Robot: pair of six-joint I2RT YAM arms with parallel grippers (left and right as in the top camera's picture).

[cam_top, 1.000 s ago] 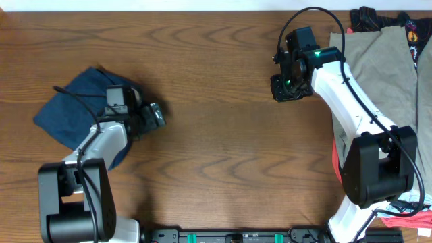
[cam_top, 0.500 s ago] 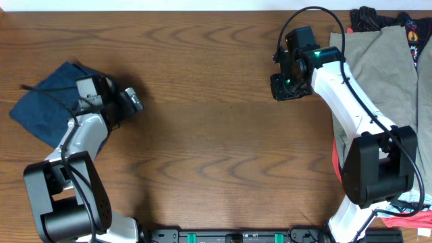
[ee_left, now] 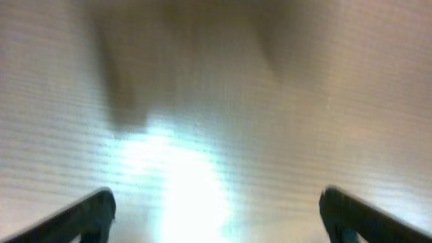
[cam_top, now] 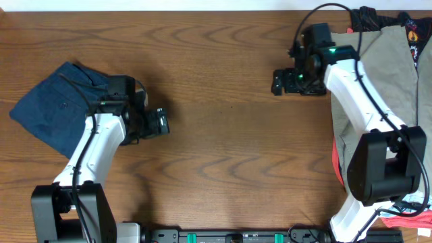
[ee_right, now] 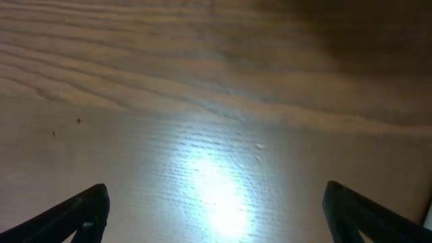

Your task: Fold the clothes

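Note:
The clothes, a dark navy garment, lie folded into a compact shape at the table's far left. My left gripper hovers to the right of them, apart from the cloth. The blurred left wrist view shows that left gripper open, with only bare wood between its fingers. My right gripper hangs over bare table at the upper right, far from the clothes. In its wrist view the right gripper is open wide and empty.
A large khaki garment covers the table's right edge under the right arm. A black garment with red print lies at the top right corner. A bit of red cloth shows at the lower right.
The left arm pushed the navy garment leftward, then swung back right, away from the cloth. The right arm shifted slightly right, its wrist turned, and its jaws now stand wide.

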